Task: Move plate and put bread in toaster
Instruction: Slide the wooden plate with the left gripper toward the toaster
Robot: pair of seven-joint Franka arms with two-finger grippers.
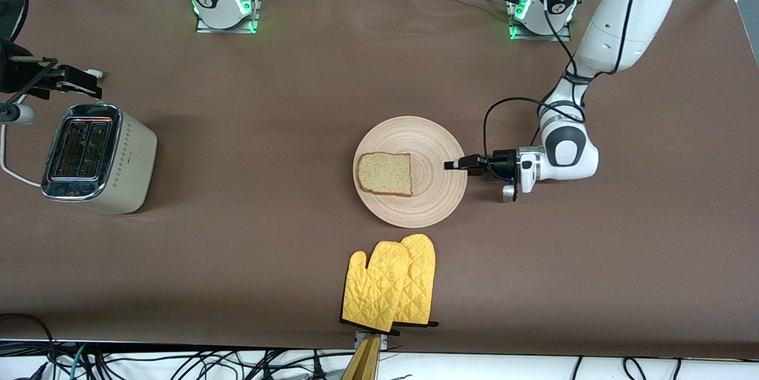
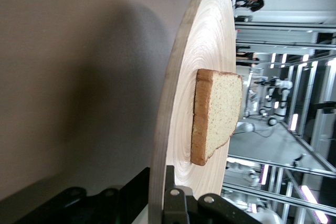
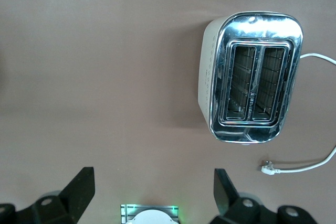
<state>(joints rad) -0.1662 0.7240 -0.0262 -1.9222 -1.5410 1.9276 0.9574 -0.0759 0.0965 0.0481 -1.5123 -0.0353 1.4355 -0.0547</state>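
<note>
I have the left claw (image 1: 452,165) clamped on the plate (image 1: 436,205) rim at the left arm's end, bread (image 1: 385,173) lying on the plate (mid-counter). My right claw (image 3: 152,190) hangs wide apart up beside the toaster (image 1: 127,169), which stands well apart from the plate toward the right arm's end.

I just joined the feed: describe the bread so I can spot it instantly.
Find the round wooden plate mid-table, its rim pinched by the left gripper. The bread lies flat on it, toward the right arm's end. It is one squarish pale slice with brown crust, unlike the yellow oven mitts nearer the camera.
</note>
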